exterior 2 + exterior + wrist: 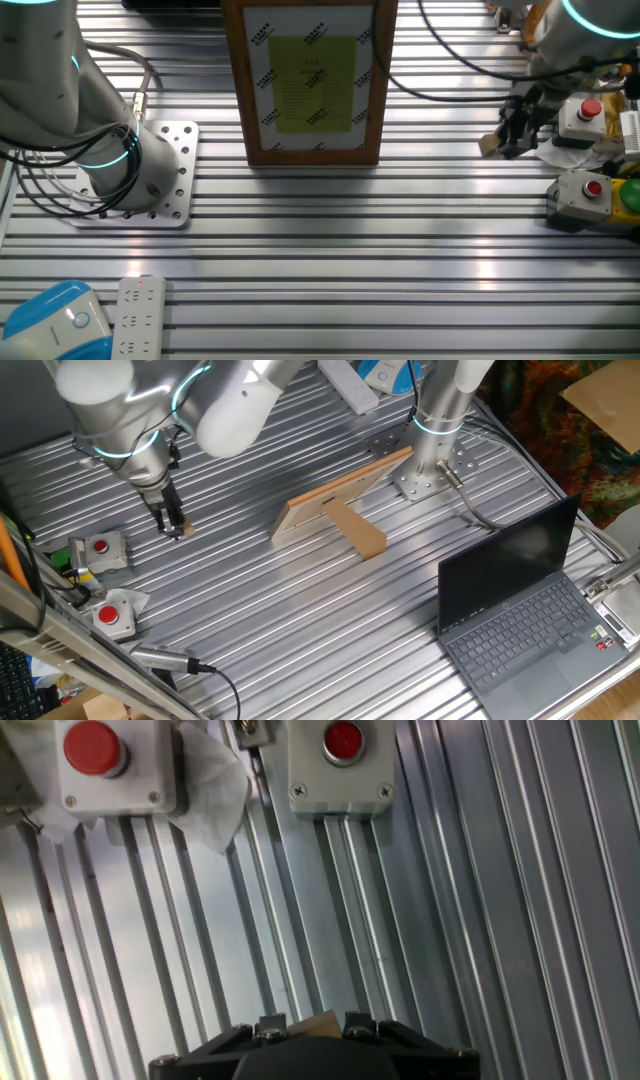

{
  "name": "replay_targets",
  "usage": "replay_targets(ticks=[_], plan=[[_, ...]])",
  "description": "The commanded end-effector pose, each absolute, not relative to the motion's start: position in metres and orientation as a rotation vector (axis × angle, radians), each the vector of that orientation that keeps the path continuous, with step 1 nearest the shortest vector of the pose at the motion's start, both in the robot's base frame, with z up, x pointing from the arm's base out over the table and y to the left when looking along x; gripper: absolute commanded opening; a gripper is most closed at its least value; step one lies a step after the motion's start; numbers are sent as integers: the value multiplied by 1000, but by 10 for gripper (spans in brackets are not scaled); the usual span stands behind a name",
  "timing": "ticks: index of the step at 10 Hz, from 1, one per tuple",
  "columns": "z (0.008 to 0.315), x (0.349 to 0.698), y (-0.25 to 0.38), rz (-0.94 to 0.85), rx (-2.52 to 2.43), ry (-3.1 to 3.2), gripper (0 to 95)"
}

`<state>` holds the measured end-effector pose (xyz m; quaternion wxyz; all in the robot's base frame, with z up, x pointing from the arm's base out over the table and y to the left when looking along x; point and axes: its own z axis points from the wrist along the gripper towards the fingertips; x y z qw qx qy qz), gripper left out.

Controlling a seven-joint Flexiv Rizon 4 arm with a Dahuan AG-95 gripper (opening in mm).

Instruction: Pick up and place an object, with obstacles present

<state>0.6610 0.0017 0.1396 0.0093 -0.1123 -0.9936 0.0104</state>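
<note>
The pincer (173, 525) gripped the tiny cube (184, 532) between its tips — the T-shaped obstacle (340, 505) stood well apart across the desk (300, 620).

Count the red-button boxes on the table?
2. One red-button box sits at the table's edge near the jaws; the other red-button box lies closer to the camera on white paper. Both show in the hand view too. None appear hidden.

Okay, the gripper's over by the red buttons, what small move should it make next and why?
Probably lift straight up. The gripper looks shut on the small wooden cube, well above the table, and the upright wood panel stands across the way.
</note>
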Motion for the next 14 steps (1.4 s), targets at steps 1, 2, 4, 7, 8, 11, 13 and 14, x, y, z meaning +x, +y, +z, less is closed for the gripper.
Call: replay_targets(ticks=[1, 2, 4, 7, 8, 11, 13, 14], plan=[[141, 659, 2, 36, -341, -3104, 0], [140, 659, 2, 41, -331, -3104, 0], [140, 659, 2, 58, -308, -3106, 0], [140, 659, 2, 66, -245, -3116, 0], [140, 659, 2, 29, -160, -3125, 0], [140, 659, 2, -52, 40, -3146, 0], [140, 659, 2, -71, 124, -3148, 0], [140, 659, 2, -67, 120, -3140, 0]])
